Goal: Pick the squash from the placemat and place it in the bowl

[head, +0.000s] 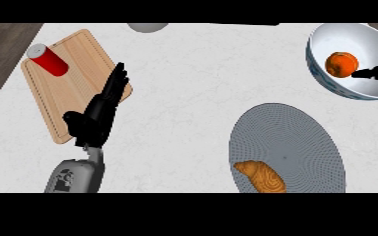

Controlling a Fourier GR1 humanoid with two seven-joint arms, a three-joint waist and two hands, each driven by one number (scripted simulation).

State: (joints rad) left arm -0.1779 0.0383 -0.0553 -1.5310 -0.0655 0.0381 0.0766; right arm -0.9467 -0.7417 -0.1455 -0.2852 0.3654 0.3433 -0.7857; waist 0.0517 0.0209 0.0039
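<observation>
The squash [341,64], round and orange, lies inside the white bowl [319,45] at the upper right. Only a small black part of my right hand [367,73] shows at the view's right edge, over the bowl and touching the squash's right side; the remainder is out of view. The grey oval placemat [295,135] lies at the lower right, below the bowl. My left hand [100,111] rests open at the left, fingers straight and pointing up over the edge of a wooden cutting board [74,80].
A brown croissant [260,176] lies on the placemat's lower left part. A red can stands on the cutting board's upper left. A grey rounded object [148,27] shows at the top edge. The counter's dark left edge [15,45] is near the board.
</observation>
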